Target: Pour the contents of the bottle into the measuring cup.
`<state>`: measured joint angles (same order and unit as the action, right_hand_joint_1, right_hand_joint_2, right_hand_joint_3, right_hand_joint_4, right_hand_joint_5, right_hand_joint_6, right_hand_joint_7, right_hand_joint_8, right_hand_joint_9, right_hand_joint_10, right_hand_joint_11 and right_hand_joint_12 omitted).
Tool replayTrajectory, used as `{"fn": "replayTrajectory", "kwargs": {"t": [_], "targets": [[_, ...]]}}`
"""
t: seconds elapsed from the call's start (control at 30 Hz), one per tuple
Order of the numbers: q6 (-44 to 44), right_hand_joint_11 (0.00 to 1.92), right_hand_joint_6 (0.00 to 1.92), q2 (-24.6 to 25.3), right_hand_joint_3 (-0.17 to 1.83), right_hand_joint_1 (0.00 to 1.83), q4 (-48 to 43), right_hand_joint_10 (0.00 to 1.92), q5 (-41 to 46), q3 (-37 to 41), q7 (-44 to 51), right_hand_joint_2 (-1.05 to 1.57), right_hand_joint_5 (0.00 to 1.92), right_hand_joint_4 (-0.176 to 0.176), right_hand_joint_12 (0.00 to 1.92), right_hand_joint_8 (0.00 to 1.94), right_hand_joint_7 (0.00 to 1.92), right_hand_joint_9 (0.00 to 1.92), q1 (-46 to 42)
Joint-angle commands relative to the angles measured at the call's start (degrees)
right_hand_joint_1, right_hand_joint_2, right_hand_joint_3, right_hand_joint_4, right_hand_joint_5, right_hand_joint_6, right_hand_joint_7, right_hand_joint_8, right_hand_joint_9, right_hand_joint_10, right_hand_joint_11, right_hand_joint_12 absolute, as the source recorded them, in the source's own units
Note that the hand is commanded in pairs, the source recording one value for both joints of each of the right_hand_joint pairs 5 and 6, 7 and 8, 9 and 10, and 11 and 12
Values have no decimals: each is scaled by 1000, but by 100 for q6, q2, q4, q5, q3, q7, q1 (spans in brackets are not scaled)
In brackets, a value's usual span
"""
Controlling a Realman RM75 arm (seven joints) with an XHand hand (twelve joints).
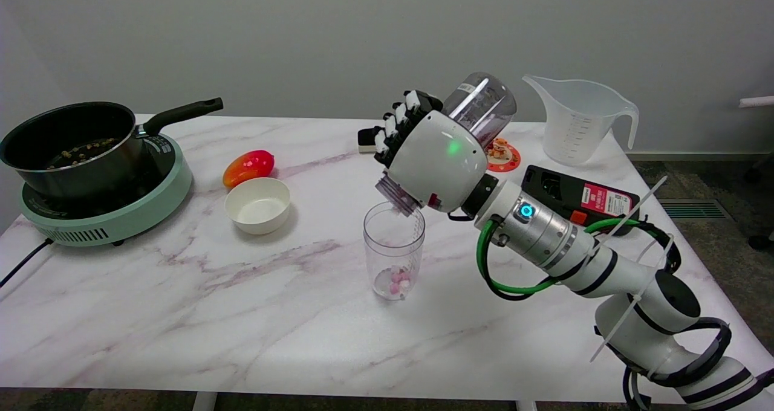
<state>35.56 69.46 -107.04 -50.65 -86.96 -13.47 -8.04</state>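
Gripping a clear bottle (481, 106) tipped mouth-down, the right hand (436, 160) hangs over the measuring cup (393, 251) near the middle of the marble desk (181, 314), fingers (402, 118) wrapped round the bottle's body. The bottle's threaded mouth sits just above the cup's rim, at its right side. Small pink and white pieces (396, 280) lie at the bottom of the cup, which stands upright. To the left, a white bowl (257, 205) sits beside a red-orange pepper (248, 166), with a black pan (72, 142) on a green hotplate (115, 217) at the desk's left end. A large clear jug (577, 121) stands at the far right corner, a black device (580, 196) in front of it.
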Motion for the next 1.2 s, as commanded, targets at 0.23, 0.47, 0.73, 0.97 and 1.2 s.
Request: {"fn": "replayTrajectory", "kwargs": {"t": [0.23,0.47,0.73,0.97,1.2], "targets": [[139,1114,1366,76,499,1359,-34,1257,-53,7,154,970,1366,0,1114,1430,1430,1257,-157],[204,1123,1394,44,486,1357,-34,1260,-53,78,139,985,1394,0,1123,1435,1435,1260,-69],[252,1130,1401,-4,475,1353,-34,1263,-133,126,90,1000,1401,0,1130,1441,1441,1263,36],[267,1133,1404,-12,474,1352,-34,1264,-141,199,90,1005,1404,0,1133,1443,1443,1264,36],[292,1136,1414,-12,462,1344,-33,1267,-259,286,51,1026,1414,0,1136,1450,1450,1267,43]]}}
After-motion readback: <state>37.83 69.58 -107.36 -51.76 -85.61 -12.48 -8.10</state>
